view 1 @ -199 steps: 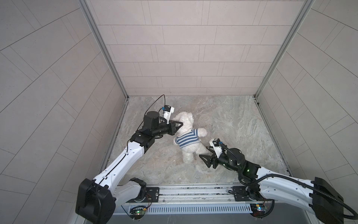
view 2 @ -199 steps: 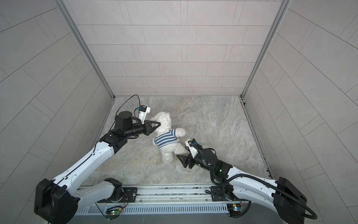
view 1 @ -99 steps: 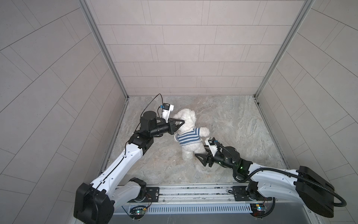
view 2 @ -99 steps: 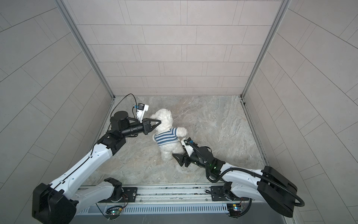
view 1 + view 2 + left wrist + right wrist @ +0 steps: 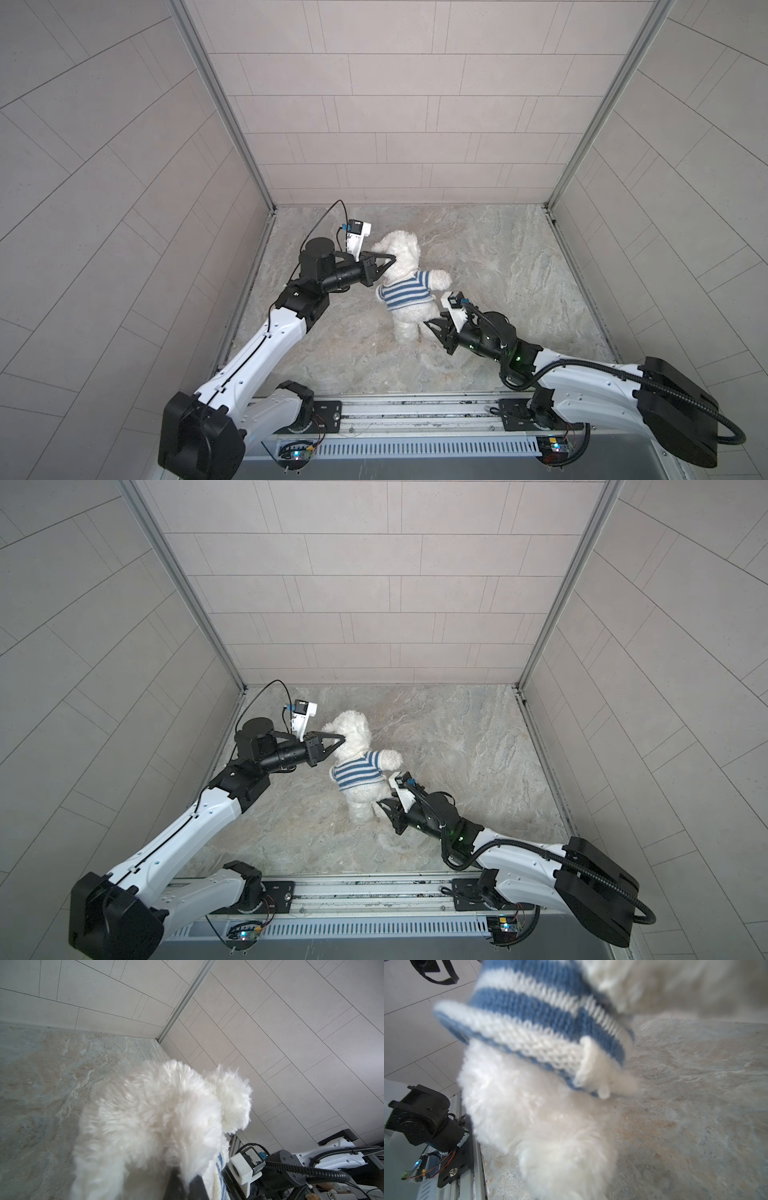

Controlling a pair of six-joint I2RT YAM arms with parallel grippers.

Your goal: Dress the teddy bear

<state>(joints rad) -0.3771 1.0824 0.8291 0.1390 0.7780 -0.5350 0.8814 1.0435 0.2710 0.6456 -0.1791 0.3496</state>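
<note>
My left claw (image 5: 394, 259) is pinched shut on the head fur of the teddy bear (image 5: 404, 252), so it stands upright on the table (image 5: 498, 257), leaving the hem of the striped shirt (image 5: 405, 293) exposed. My right claw (image 5: 430, 325) sits at its hip; I cannot tell whether it grips.

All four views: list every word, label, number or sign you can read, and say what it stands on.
No text is legible anywhere.
On the left arm, a pale mark: too small to read.
On the striped shirt of the teddy bear, a white tag: blurred, no lettering shows.
</note>
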